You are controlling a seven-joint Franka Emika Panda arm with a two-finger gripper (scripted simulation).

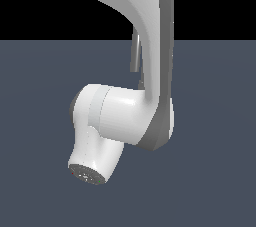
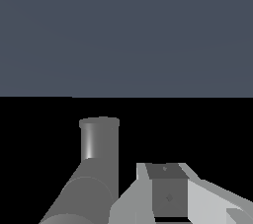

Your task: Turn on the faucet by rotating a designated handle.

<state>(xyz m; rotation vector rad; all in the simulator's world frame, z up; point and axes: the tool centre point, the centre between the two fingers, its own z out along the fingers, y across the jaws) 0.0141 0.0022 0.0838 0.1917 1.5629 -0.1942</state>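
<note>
While the white robot arm (image 1: 150, 46) is filling most of the exterior view, it is hiding nearly all of the faucet (image 1: 135, 53); only a slim grey piece of it is showing just behind the arm, toward the far edge of the counter (image 1: 215, 171). In the wrist view a grey cylindrical part of the faucet (image 2: 99, 141) is rising just beside the gripper (image 2: 168, 193), apparently apart from it, though contact cannot be ruled out. Only one blocky finger (image 2: 165, 188) is showing, so I cannot tell whether the gripper is released or clenched. The handle is not identifiable in either view. Judging from this, the arm is closing in on the faucet's base. To do this well, it should be locating the lever first, setting a finger flat against its side near the tip, and pushing along an arc around the base rather than straight through it.
</note>
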